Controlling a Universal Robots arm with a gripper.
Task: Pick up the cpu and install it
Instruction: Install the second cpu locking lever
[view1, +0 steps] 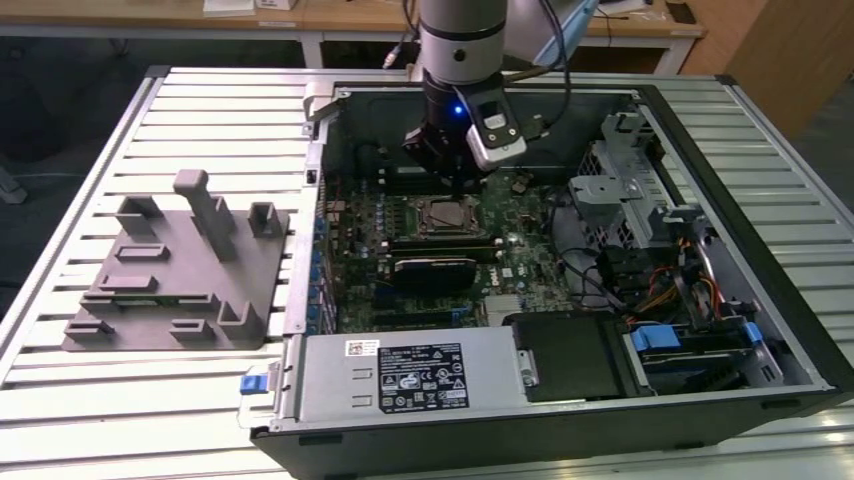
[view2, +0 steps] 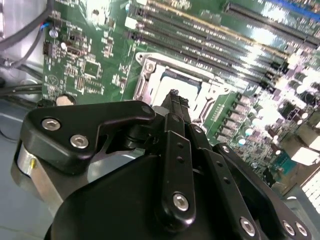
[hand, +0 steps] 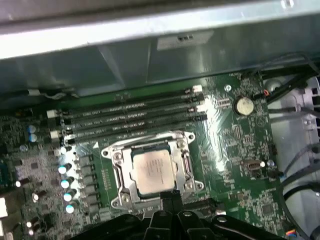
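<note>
Exterior view: arm (view1: 461, 40) comes down from the far side into an open computer case (view1: 747, 400) lying flat on a slatted metal table (view1: 160, 400). Gripper (view1: 449, 180) hangs low inside the case, just above the motherboard (view1: 521, 215), at the far edge of the socket (view1: 446, 215). Blue light lit on the wrist. Grey fixture (view1: 174, 270) sits on the table at the exterior view's left, close beside the case. Silver power supply (view1: 400, 375) with a label runs along the near edge of the case, black drive bay (view1: 574, 355) beside it, cables and a drive cage at the exterior view's right.

First wrist view: cpu (hand: 154, 170) lies flat in the socket (hand: 120, 165), pale metal top up, framed by the socket's metal bracket. Gripper (hand: 171, 197) tip is right at the socket's edge, just beside the cpu; contact cannot be told. Memory slots (hand: 135, 117) run past the socket on its other side, a coin cell (hand: 244, 105) further off on the board, grey case wall (hand: 150, 55) behind.

Second wrist view: gripper (view2: 173, 97) fingers look drawn together into one narrow tip, nothing visibly between them, pointing at the socket (view2: 150, 75) with the cpu (view2: 182, 85) partly hidden behind the tip. Black linkage of the gripper body in front, green board (view2: 85, 60) around.

Cpu already seated in the socket, not held by the gripper.
</note>
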